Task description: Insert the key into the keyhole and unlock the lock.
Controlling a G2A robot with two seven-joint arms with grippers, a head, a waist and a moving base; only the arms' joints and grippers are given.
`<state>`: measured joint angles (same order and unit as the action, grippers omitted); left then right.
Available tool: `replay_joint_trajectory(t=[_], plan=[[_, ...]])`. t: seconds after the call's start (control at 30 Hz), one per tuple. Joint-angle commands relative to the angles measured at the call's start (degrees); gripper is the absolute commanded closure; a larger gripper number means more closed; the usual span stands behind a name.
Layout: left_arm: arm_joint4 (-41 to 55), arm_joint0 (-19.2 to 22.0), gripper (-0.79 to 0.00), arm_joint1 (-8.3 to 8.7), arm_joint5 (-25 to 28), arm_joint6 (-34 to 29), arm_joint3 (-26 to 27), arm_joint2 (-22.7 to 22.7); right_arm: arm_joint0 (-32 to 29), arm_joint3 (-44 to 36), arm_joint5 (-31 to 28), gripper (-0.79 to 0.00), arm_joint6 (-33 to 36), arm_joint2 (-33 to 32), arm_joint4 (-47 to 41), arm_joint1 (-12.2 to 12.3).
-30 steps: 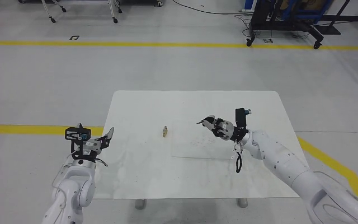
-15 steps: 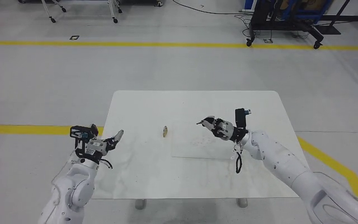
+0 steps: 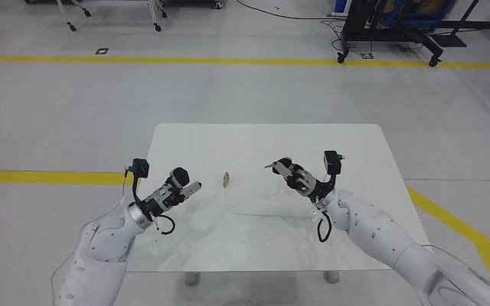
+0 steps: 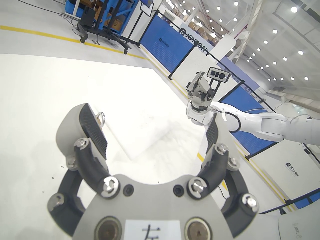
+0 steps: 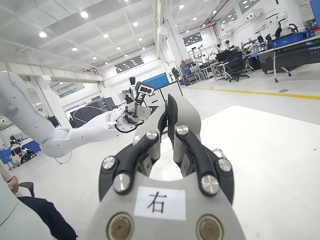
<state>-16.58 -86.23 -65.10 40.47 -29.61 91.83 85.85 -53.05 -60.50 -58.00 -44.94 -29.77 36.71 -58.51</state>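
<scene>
Padlock, small and brass-coloured, rests on table.

The padlock is hiding mostly behind the left gripper's jaws; the right gripper's pinched key is showing too small to discern.

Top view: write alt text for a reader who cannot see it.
A small padlock lies near the middle of a white table, between two robot arms. The left hand is open on one side of it; the right hand, on the other, is shut on what looks like the key.
</scene>
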Motion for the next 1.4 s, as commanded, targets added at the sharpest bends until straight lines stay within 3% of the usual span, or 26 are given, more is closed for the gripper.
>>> replay_joint_trajectory(t=[0.0, 0.13, 0.2, 0.43, 0.57, 0.67, 0.8, 0.87, 0.93, 1.0, 1.03, 1.07, 1.2, 1.37], plan=[[-0.1, 0.0, -0.785, -0.01, 0.0, 0.2, 0.0, 0.0, 0.0, 0.0, 0.0, 0.000, 0.0, 0.0, 0.0, 0.0], [0.9, 0.2, -0.785, -0.12, -0.2, 0.7, 0.3, -0.9, 0.0, 0.0, 0.0, 0.000, 0.0, 0.0, 0.0, 0.0], [7.2, 1.1, -0.785, -0.34, 1.4, 0.1, -1.0, -3.0, -0.4, -0.5, 0.2, 0.000, 0.2, -0.1, -0.8, -0.1], [23.9, 7.8, -0.785, -0.66, 12.6, -11.4, -9.5, -11.8, -2.6, -1.7, 0.0, 0.000, 10.0, 0.6, -15.3, -1.9], [31.1, 11.7, -0.785, -0.65, 15.1, -18.7, -13.9, -16.1, -2.9, -2.4, 0.0, 0.000, 16.0, 1.4, -22.5, -2.8], [36.3, 13.6, -0.785, -0.48, 14.0, -20.2, -15.3, -19.4, -3.1, -2.5, 0.0, 0.000, 19.8, 1.9, -26.9, -3.6], [34.2, 15.2, -0.637, 0.71, 15.2, -19.1, -15.7, -20.4, -3.2, -3.0, 0.0, 0.000, 24.7, 2.7, -31.9, -4.8], [33.6, 15.2, -0.637, 1.19, 16.4, -17.8, -16.1, -20.8, -3.1, -3.3, 0.0, 0.000, 27.3, 3.1, -34.2, -5.4], [32.8, 15.4, -0.699, 1.62, 17.1, -17.1, -16.4, -21.1, -3.1, -3.3, 0.0, 0.000, 29.8, 3.3, -35.8, -5.9], [32.0, 15.7, -0.637, 2.00, 17.5, -16.7, -17.0, -21.1, -3.0, -3.3, 0.0, 0.000, 32.0, 3.4, -37.4, -6.4], [31.3, 15.8, -0.548, 2.12, 17.5, -16.7, -17.1, -21.0, -3.0, -3.3, 0.0, 0.000, 33.0, 3.5, -38.2, -6.7], [30.9, 15.9, -0.533, 2.19, 17.5, -16.7, -17.1, -20.8, -3.0, -3.2, 0.0, 0.000, 34.0, 3.5, -38.7, -6.9], [30.2, 15.6, -0.351, 2.23, 17.5, -16.3, -16.8, -20.8, -3.0, -2.4, 0.0, 0.000, 36.8, 3.0, -40.2, -7.9], [27.4, 15.4, -0.329, 2.14, 17.5, -14.0, -16.8, -20.6, -3.3, -2.4, 0.0, 0.000, 40.1, 2.2, -42.1, -9.0]])
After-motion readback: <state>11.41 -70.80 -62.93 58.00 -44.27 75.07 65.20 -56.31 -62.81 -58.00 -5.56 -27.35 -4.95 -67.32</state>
